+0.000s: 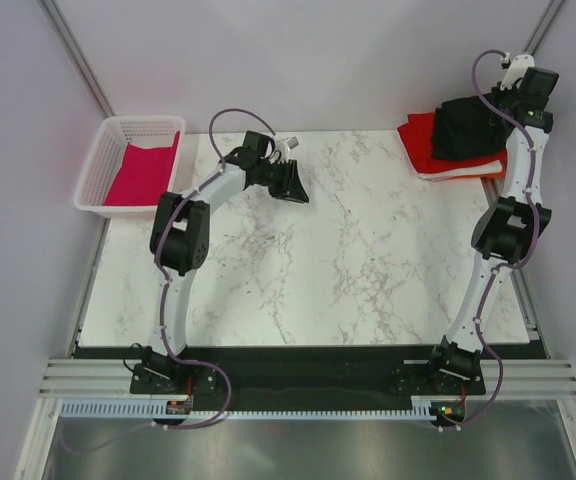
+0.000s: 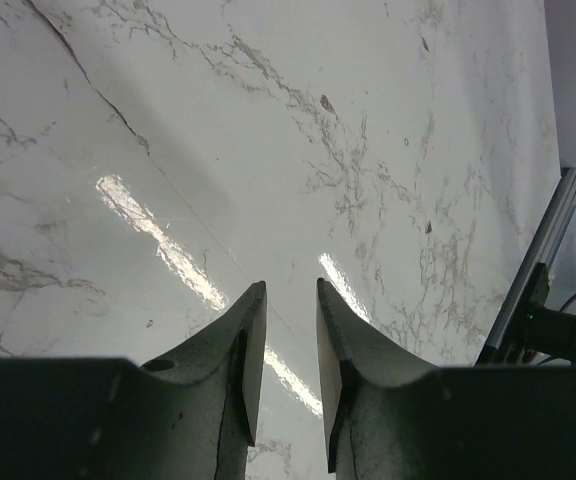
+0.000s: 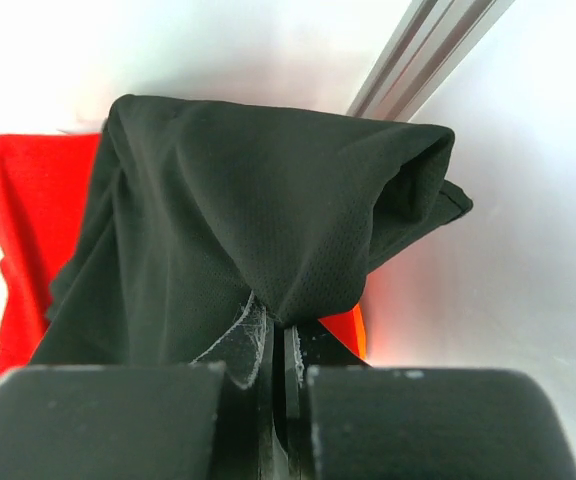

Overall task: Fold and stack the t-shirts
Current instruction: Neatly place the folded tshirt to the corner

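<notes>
The black t-shirt (image 3: pixel 258 220) hangs bunched from my right gripper (image 3: pixel 278 326), whose jaws are shut on a fold of its cloth. In the top view that gripper (image 1: pixel 495 107) holds the black t-shirt (image 1: pixel 460 128) over a stack of folded t-shirts at the back right, with the red t-shirt (image 1: pixel 423 145) on top and white and orange edges (image 1: pixel 473 170) below. A magenta t-shirt (image 1: pixel 143 172) lies in the basket. My left gripper (image 1: pixel 290 183) hovers over bare marble. In its wrist view the left gripper (image 2: pixel 289 290) stands partly open with nothing between the fingers.
The white lattice basket (image 1: pixel 96 165) sits at the back left corner of the marble table (image 1: pixel 348 270), jutting over its left edge. A metal frame post (image 3: pixel 418 50) runs behind the stack. The table's right edge and rail (image 2: pixel 538 270) show in the left wrist view.
</notes>
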Controlling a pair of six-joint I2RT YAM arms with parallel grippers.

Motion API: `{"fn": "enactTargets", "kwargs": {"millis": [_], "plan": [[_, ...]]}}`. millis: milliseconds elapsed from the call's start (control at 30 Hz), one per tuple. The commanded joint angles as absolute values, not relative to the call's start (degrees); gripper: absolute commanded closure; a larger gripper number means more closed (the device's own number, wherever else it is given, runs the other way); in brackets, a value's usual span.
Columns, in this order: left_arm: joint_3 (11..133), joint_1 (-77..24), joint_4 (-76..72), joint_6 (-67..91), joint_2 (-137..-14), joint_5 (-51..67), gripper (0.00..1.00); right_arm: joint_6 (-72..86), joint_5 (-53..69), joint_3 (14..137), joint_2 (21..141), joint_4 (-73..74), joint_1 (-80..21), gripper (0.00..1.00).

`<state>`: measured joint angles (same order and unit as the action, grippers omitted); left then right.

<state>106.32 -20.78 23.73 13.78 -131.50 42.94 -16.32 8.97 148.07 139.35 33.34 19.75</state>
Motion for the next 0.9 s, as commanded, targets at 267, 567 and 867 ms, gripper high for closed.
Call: {"fn": "enactTargets", "kwargs": {"millis": [267,567,867], "plan": [[104.94,-23.2,24.87,9.14,-126.91,39.73,0.65,-17.05,0.8,153.1,145.46,22.07,19.6,1.0],[104.94,-25.22,24.87,8.88,-126.56,38.15,0.64,-23.62,-5.27,141.55,133.63,14.97,15.65,0.4],[104.68,-25.66,25.57,9.32,-126.21,38.23,0.64,-26.9,-6.06,118.12,124.08,11.15,5.28,0.38]]}}
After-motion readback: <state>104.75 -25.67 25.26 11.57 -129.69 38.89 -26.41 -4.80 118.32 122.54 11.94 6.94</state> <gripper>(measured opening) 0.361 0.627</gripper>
